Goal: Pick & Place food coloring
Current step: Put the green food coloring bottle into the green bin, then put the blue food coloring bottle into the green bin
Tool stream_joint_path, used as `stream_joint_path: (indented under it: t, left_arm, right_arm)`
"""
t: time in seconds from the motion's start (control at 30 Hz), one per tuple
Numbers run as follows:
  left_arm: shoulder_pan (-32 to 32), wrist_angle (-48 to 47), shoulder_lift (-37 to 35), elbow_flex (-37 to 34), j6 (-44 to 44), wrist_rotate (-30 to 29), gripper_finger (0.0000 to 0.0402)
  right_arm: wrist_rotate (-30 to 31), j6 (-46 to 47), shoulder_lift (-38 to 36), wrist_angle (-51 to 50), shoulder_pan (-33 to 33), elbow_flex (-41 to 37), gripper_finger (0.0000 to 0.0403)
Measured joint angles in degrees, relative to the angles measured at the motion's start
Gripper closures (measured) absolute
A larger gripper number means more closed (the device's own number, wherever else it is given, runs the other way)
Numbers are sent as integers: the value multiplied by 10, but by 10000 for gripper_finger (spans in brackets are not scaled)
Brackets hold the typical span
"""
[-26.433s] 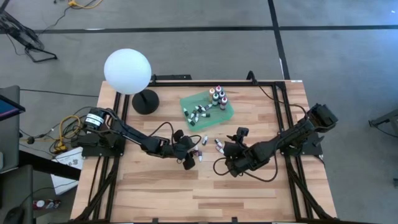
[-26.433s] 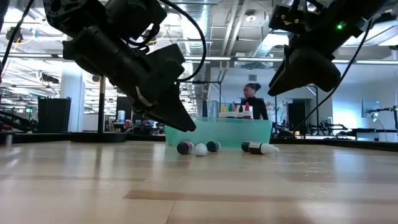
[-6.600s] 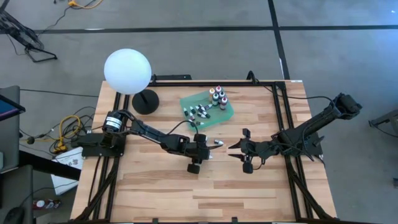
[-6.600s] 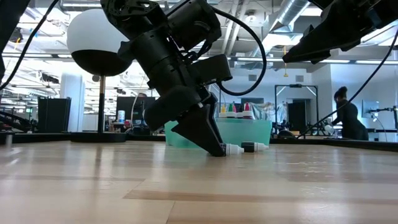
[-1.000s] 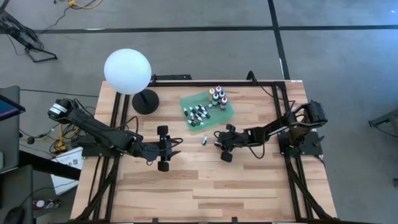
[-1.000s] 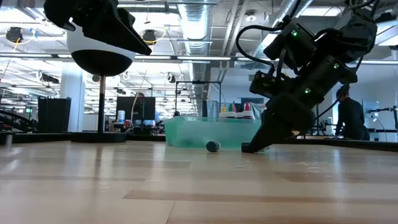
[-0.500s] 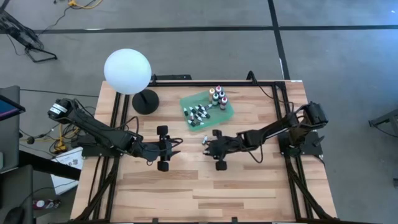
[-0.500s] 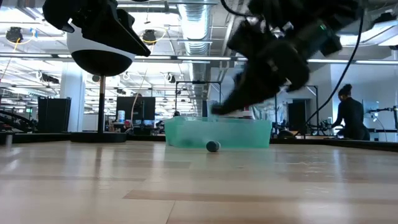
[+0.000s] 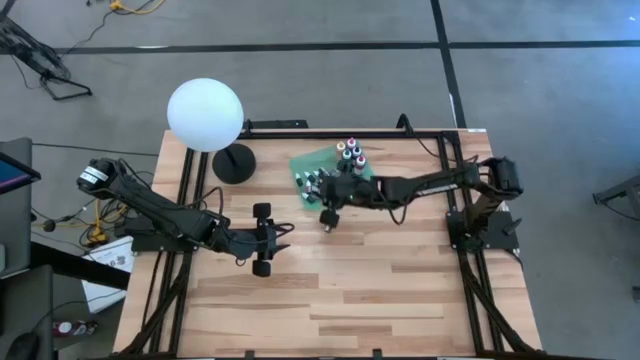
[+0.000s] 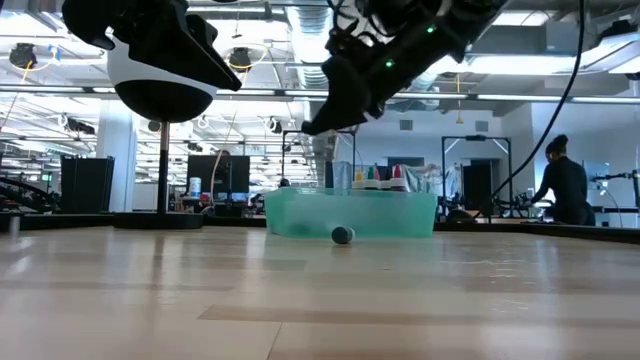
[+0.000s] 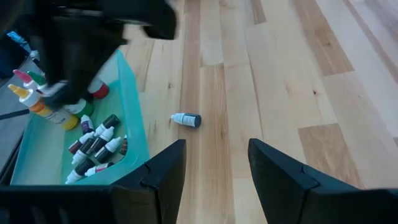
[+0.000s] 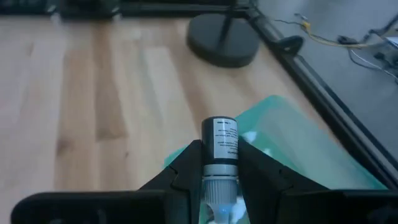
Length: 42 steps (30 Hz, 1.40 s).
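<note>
The green tray [image 9: 303,160] stands at the table's far middle. Upright food coloring bottles [image 9: 350,154] stand in it, and small droppers [image 11: 93,146] lie in it. One more small bottle [image 11: 186,119] lies on its side on the wood just in front of the tray [image 10: 350,212]. My right gripper [image 12: 219,152] hangs above the tray's near left part, shut on a dark bottle with a white label. My left gripper [image 11: 217,168] stands open and holds nothing. It is raised over the table's left middle [image 9: 282,238] and faces the tray. My right gripper pinches the dark bottle's body [image 12: 221,163] between its two fingers [image 12: 186,168]. The bottle lies along the fingers: its flat base sticks out past the tips and its white tip [image 12: 217,208] points back toward the wrist. It slants downward, lifted clear above the tray's edge [image 12: 292,146].
A lamp with a white globe [image 9: 205,113] and a round black base [image 12: 224,38] stands at the far left, beside the tray. A black frame runs along the table's far and side edges. A person [image 10: 565,190] stands in the room behind.
My right gripper has risen from the table with the dark bottle. It has swung toward the far edge and to the left until it is above the tray, and it has tipped nearer to level. The bottle is now lifted clear. The loose bottle on the wood has stayed in place.
</note>
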Motion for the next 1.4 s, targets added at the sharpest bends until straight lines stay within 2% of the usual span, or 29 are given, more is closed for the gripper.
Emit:
stream_joint_path:
  t: [0.1, 0.27, 0.43, 0.7, 0.93, 1.1, 1.4]
  left_arm:
    - [0, 0, 0, 0, 0, 0, 233]
    - [0, 0, 0, 0, 2, 0, 233]
    - [0, 0, 0, 0, 2, 1, 233]
    - [0, 0, 0, 0, 1, 6, 232]
    - [0, 0, 0, 0, -1, 6, 232]
    - [0, -1, 0, 0, -2, 6, 232]
    - [0, -1, 0, 0, -3, 13, 233]
  right_arm:
    - [-5, 11, 0, 19, -20, 2, 321]
    - [-63, 18, 10, 86, -50, 2, 321]
    - [-68, 36, 35, 140, -66, 3, 321]
    - [-86, 72, 85, 162, -83, 2, 321]
    - [-86, 83, 87, 154, -89, 2, 318]
    - [-86, 94, 87, 155, -91, 2, 300]
    - [-85, 89, 84, 144, -91, 2, 241]
